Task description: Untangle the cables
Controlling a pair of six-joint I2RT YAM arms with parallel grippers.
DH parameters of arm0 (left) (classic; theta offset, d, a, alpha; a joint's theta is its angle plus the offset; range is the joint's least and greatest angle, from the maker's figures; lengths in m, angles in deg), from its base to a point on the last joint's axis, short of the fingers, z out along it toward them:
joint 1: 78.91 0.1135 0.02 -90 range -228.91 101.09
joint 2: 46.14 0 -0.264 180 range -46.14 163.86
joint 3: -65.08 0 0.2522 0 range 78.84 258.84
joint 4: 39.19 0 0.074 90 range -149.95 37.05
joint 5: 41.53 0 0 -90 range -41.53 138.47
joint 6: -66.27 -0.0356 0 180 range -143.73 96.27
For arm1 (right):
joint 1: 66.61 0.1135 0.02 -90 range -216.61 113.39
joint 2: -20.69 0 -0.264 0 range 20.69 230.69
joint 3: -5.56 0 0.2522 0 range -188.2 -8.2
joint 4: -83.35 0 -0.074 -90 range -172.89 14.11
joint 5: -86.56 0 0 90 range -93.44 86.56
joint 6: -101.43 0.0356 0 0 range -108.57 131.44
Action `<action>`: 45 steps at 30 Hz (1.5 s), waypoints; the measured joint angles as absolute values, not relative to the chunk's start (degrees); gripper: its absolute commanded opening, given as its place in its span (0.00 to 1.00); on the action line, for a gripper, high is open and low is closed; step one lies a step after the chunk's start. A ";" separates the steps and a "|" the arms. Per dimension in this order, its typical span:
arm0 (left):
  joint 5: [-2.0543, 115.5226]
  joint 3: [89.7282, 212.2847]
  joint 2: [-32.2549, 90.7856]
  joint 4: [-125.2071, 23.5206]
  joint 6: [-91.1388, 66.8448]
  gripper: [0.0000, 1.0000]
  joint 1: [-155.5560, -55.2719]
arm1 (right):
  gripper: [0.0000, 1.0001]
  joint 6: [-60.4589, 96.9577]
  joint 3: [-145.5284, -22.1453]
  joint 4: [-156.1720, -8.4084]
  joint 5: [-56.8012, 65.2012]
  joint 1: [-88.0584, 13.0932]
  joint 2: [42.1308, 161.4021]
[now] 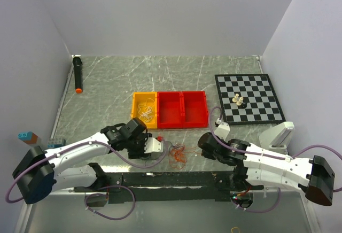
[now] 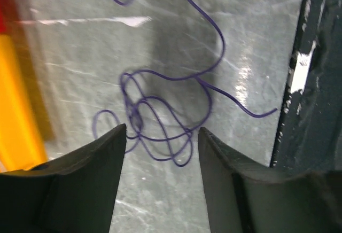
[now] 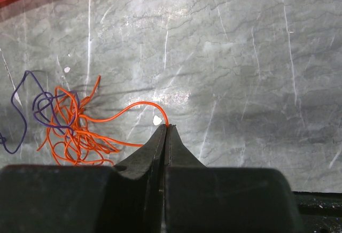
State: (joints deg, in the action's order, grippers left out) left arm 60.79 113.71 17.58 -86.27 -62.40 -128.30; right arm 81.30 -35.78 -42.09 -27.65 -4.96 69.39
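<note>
A tangled orange-red cable point(image 3: 75, 134) lies on the marble table, also seen in the top view point(image 1: 178, 156). My right gripper point(image 3: 167, 127) is shut on a loop of it, just right of the clump point(image 1: 201, 141). A thin purple cable point(image 2: 160, 121) lies in loose loops on the table, and part of it overlaps the orange clump's left side point(image 3: 37, 107). My left gripper point(image 2: 162, 134) is open and empty, its fingers either side of the near edge of the purple loops point(image 1: 162, 150). White cables point(image 1: 145, 110) lie in the yellow bin point(image 1: 135, 98).
Two red bins point(image 1: 183, 108) stand beside the yellow one behind the cables. A chessboard point(image 1: 248, 98) with a few pieces is at the back right. A black marker point(image 1: 78, 75) lies at the back left. A dark rail point(image 1: 160, 179) runs along the near edge.
</note>
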 measured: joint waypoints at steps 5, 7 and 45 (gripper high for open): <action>60.51 110.45 17.56 -86.11 -64.06 0.28 -128.39 | 0.00 81.39 -35.73 -42.07 -27.65 -4.94 69.13; 59.57 109.23 17.56 -85.83 -64.74 0.16 -128.41 | 0.00 81.50 -35.64 -42.05 -27.67 -4.90 68.76; 47.68 178.45 9.87 -70.97 -54.14 0.01 -126.88 | 0.00 80.73 -34.77 -46.00 -25.40 -2.45 82.01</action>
State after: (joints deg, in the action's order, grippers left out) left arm 47.68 178.45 9.87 -70.97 -54.14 -126.88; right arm 80.73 -34.77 -46.00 -25.40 -2.45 82.01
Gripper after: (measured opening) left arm 0.021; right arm 0.007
